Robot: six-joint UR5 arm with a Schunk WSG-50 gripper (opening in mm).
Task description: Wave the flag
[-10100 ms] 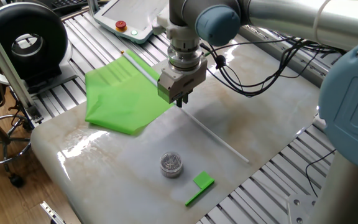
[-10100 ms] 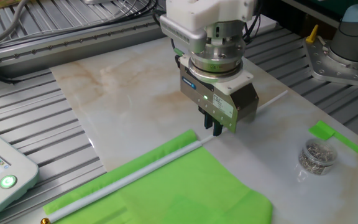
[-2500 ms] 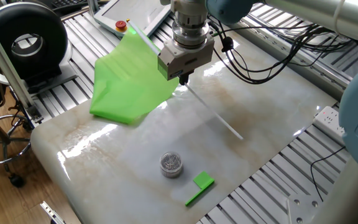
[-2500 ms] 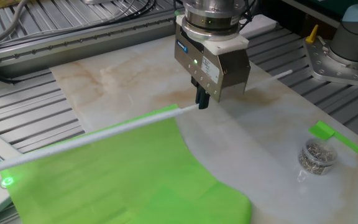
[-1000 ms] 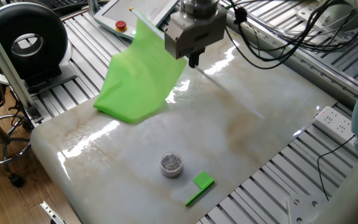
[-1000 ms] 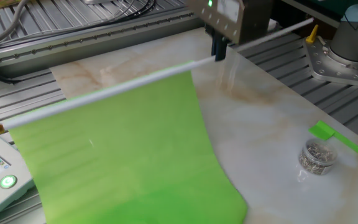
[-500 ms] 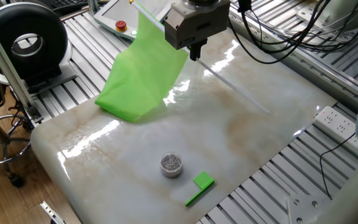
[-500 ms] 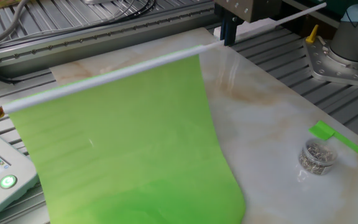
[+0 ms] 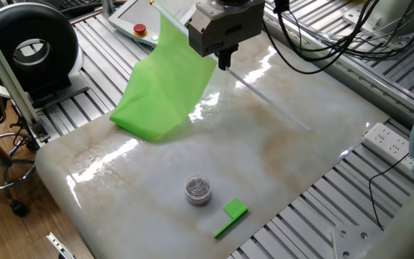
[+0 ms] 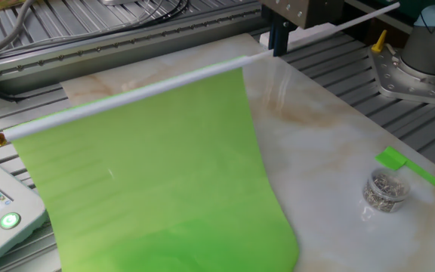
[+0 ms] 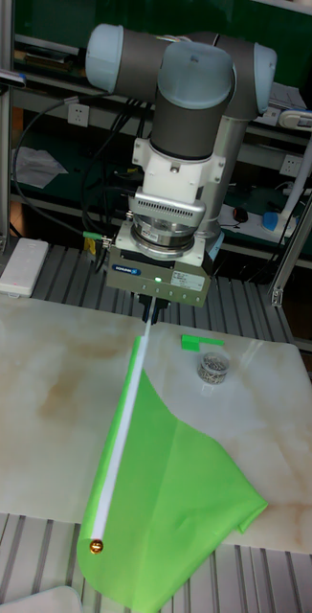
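The flag (image 9: 165, 86) (image 10: 149, 189) (image 11: 175, 498) is a bright green sheet on a long white stick (image 9: 272, 104) (image 10: 127, 94) (image 11: 122, 431) with a small gold knob at its tip. It is lifted off the table, and the sheet hangs down with its lower edge near the tabletop. My gripper (image 9: 223, 59) (image 10: 279, 47) (image 11: 153, 311) is shut on the stick just past the sheet's inner edge. The stick's bare end juts out beyond the gripper.
A small clear jar of metal bits (image 9: 198, 189) (image 10: 384, 189) (image 11: 211, 366) and a small green block with a flat strip (image 9: 230, 216) (image 10: 405, 165) (image 11: 202, 341) sit on the marble table (image 9: 264, 165). A pendant with a red button (image 9: 141, 30) lies at the back. Cables hang from the arm.
Since ten seconds ago the flag has been lifted from lying flat on the table to hanging in the air. Over the last half second it has barely moved.
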